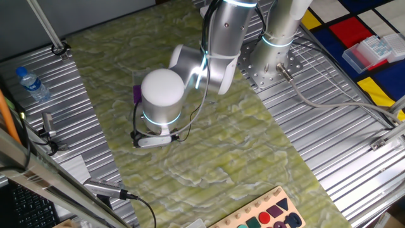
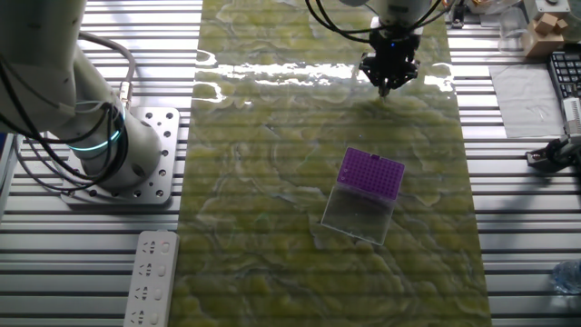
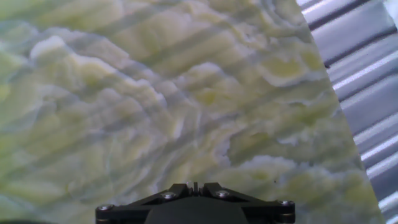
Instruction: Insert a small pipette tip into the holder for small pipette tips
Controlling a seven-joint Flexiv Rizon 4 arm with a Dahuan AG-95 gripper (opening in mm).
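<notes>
The holder for small pipette tips (image 2: 371,172) is a flat purple block with a clear open lid beside it, lying on the green marbled mat. In one fixed view only a purple sliver of it (image 1: 137,94) shows behind the arm. My gripper (image 2: 385,84) hangs over the far end of the mat, well beyond the holder. Its jaws are closed on a thin small pipette tip (image 2: 385,90) that points down. In the hand view the gripper (image 3: 194,185) shows shut jaws with a thin sliver between them, over bare mat; the holder is out of that view.
The green mat (image 2: 272,227) lies on a ribbed metal table. The arm's base (image 2: 118,154) and a white power strip (image 2: 150,277) are to the left. A water bottle (image 1: 31,82), a clear tip box (image 1: 373,50) and a wooden shape board (image 1: 266,215) sit at the edges.
</notes>
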